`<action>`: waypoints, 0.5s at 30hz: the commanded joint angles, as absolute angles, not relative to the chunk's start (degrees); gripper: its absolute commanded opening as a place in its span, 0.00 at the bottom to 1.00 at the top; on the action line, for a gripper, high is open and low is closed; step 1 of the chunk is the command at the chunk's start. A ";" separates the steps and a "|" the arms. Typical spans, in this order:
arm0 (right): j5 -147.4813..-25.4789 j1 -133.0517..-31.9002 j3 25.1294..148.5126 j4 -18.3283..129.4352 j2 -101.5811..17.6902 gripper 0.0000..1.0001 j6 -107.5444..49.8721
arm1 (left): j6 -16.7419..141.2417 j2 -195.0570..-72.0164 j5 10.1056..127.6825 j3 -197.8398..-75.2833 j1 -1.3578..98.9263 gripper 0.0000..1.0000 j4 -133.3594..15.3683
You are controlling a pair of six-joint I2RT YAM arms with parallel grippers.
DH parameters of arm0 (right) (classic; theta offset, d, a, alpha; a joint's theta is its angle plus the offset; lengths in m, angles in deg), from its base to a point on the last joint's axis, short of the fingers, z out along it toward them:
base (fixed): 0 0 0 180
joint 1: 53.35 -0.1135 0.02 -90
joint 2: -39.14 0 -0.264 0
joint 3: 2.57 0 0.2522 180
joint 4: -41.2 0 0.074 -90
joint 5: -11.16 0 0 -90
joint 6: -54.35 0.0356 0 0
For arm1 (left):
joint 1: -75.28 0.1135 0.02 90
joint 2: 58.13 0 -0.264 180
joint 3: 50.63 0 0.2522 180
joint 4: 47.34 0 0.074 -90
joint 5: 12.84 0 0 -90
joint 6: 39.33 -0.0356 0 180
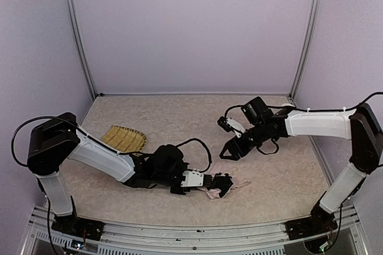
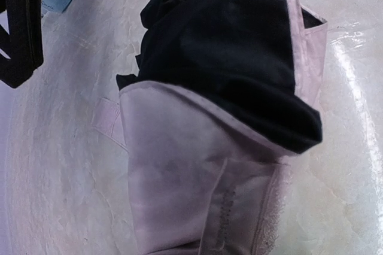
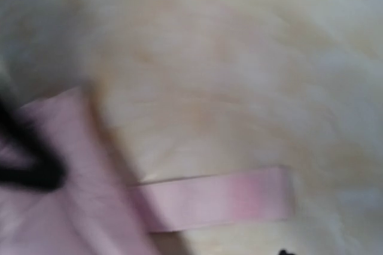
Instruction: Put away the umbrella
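The umbrella [image 1: 214,193] lies collapsed on the table near the front middle, pale pink fabric with a black inside. My left gripper [image 1: 197,182] is down on it and looks shut on the bunched fabric. In the left wrist view the umbrella [image 2: 197,171] fills the frame and hides my fingers. My right gripper [image 1: 230,151] hovers above the table just behind the umbrella, jaws apart and empty. The blurred right wrist view shows the pink strap tab [image 3: 221,198] lying flat on the table and the umbrella's fabric [image 3: 54,201] at the left; a black fingertip shows at the left edge.
A yellow woven tray [image 1: 124,139] sits on the table at the left, behind my left arm. The right gripper's black finger [image 2: 21,27] shows at the top left of the left wrist view. Walls enclose the table on three sides.
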State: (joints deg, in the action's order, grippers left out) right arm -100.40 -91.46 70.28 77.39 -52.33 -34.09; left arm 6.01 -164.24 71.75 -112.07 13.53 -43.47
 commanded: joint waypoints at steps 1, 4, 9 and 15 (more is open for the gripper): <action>-95.56 -88.88 72.24 78.87 -55.67 0.60 -23.41 | 2.92 -165.45 79.62 -106.71 10.78 0.00 -54.41; -91.03 -88.86 72.65 80.38 -54.60 0.64 -22.75 | 0.50 -164.62 83.87 -104.15 8.67 0.00 -51.89; -79.31 -89.85 81.85 94.87 -59.34 0.64 -16.32 | -0.88 -164.97 88.90 -103.15 5.93 0.00 -50.67; -78.41 -95.42 81.51 94.54 -63.09 0.66 -12.54 | 0.04 -165.12 87.47 -102.54 5.29 0.00 -51.24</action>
